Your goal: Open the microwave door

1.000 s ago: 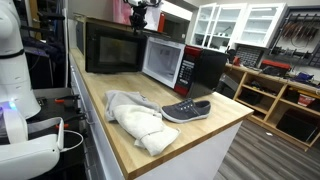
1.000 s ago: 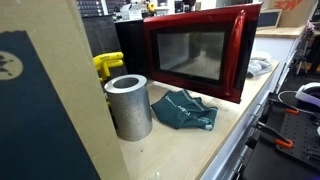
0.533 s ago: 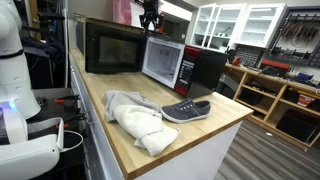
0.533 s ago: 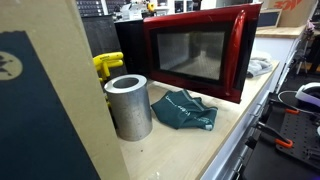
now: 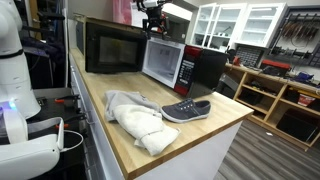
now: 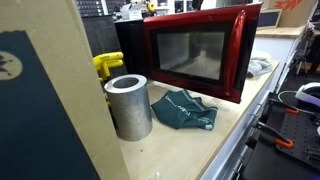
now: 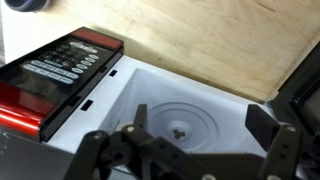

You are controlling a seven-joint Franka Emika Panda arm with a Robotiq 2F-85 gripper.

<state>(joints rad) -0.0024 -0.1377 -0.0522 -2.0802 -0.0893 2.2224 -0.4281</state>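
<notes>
The microwave (image 5: 205, 68) stands at the back of the wooden counter, with a black casing and a red front. Its door (image 5: 112, 47) is swung wide open. The door's black inner side shows here, and its red-framed outer face with the dark window (image 6: 195, 52) shows in the other exterior view. In the wrist view I look down into the white cavity with the round turntable (image 7: 180, 128), beside the control panel (image 7: 65, 65). My gripper (image 5: 152, 12) hangs above the microwave, clear of the door. Its jaws (image 7: 202, 115) are open and hold nothing.
A grey shoe (image 5: 186, 110) and a crumpled white cloth (image 5: 135, 118) lie on the counter (image 5: 110, 145) in front of the microwave. On the door's outer side stand a metal cylinder (image 6: 128, 105), a green cloth (image 6: 185, 110) and a yellow object (image 6: 108, 65).
The gripper has gone from shut to open and has shifted slightly right above the microwave. The door has not moved.
</notes>
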